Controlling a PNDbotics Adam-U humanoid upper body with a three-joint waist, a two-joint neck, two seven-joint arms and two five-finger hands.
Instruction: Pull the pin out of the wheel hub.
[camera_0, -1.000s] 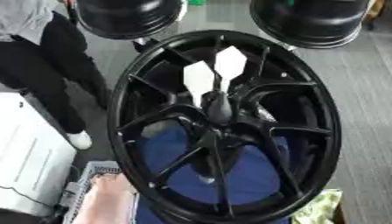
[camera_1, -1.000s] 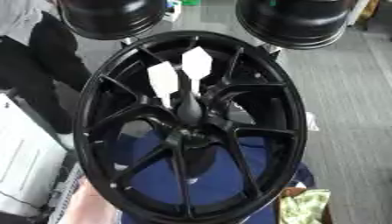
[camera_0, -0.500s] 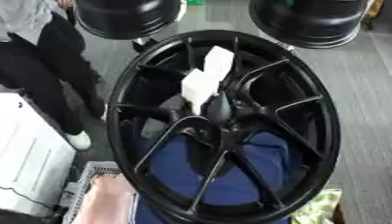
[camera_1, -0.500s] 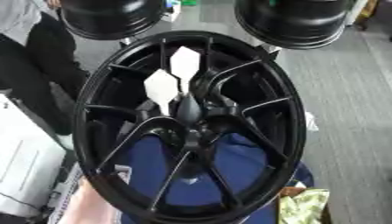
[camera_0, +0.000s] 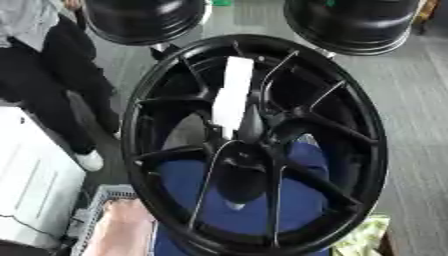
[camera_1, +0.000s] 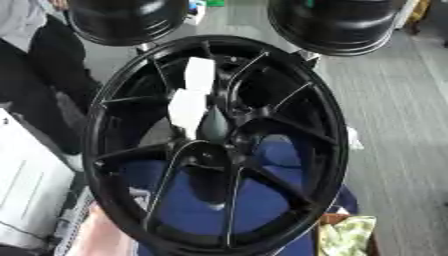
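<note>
At the far left there is a white box (camera_0: 31, 195), and just beside it, at the lower edge, a grey basket (camera_0: 94, 200) with something pink (camera_0: 122, 230) in it. The middle of both views is filled by the wheel (camera_0: 372, 150). It is a big black wheel with thin spokes, it lies flat and its open face is turned toward the camera. Through the lower spokes a blue cloth (camera_0: 302, 200) shows behind it. In the upper left part of the wheel, just above the centre, there are two white pieces. In the right eye view the upper piece (camera_1: 199, 75) and the lower piece (camera_1: 186, 107) lie one under the other and almost touch; in the left eye view they look like one long white strip. Just beside the lower piece, at the centre of the wheel, sits a dark drop-shaped part (camera_1: 214, 126). I cannot tell if any of these is the pin, or if it is in or out of the wheel. No hand can be made out against the black wheel, so I cannot tell if a hand is released, clenched or grasping something. Above the wheel stand two more black wheels, a left one (camera_0: 144, 20) and a right one (camera_0: 359, 22). To the right is the grey floor (camera_0: 416, 100), and at the lower right a yellow-green cloth (camera_1: 346, 235).
</note>
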